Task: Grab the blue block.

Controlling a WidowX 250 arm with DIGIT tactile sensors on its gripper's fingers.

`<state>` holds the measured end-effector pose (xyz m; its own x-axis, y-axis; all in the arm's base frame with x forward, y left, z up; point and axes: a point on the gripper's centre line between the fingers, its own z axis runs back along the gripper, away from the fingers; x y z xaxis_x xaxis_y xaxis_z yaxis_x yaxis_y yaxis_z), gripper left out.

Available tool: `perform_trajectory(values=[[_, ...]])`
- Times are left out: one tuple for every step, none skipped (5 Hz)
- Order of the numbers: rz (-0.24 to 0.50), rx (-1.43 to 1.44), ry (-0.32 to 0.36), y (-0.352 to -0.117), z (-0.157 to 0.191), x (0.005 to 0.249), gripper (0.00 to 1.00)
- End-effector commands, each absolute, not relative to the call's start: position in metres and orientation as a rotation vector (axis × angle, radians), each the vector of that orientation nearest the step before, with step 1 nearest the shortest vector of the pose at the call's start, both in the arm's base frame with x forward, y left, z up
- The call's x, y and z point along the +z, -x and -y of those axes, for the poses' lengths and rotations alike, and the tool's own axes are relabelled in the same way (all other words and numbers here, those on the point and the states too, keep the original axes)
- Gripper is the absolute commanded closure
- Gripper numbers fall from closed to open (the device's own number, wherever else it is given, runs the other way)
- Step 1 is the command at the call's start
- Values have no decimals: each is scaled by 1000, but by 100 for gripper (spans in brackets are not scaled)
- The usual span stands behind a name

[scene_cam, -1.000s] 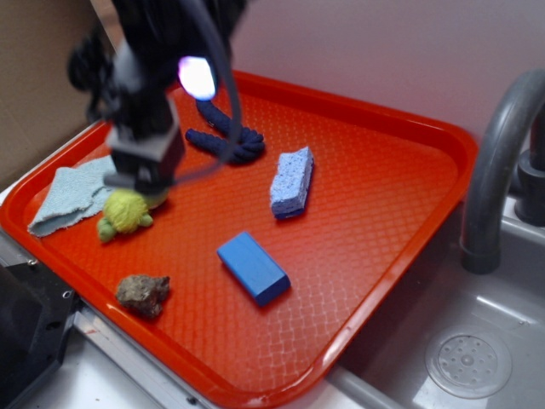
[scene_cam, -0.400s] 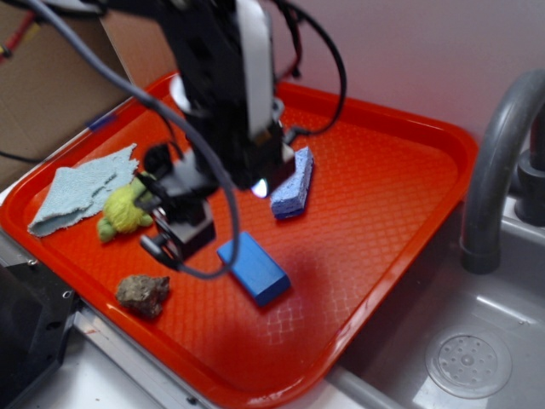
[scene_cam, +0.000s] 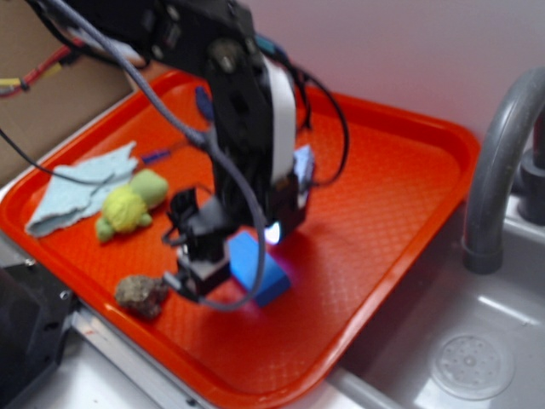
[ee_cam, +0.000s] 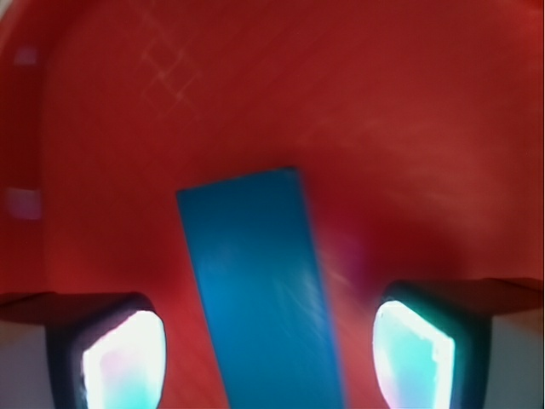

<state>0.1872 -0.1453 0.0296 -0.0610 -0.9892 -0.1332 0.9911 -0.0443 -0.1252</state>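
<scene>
Moved: tool (scene_cam: 223, 260) came down and turned over blue block (ee_cam: 260, 281).
Tool: fingers apart, straddling block.
Block: flat on red tray (scene_cam: 400, 170).
Risk: block looks skewed between pads, may twist out on closing.

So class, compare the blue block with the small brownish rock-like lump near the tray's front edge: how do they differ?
The blue block is bright blue with flat faces and straight edges; the brown lump is dull, rough and irregular. The block looks clearly longer than the lump. The claw hangs right over the block, its fingers either side of it, while the lump sits clear of it. Both rest on the red tray.
</scene>
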Motion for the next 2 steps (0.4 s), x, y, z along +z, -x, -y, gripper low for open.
perform_trajectory(values=[[-222, -1616, -3, -162, 137, 13, 0], [-166, -1574, -7, -162, 133, 14, 100]])
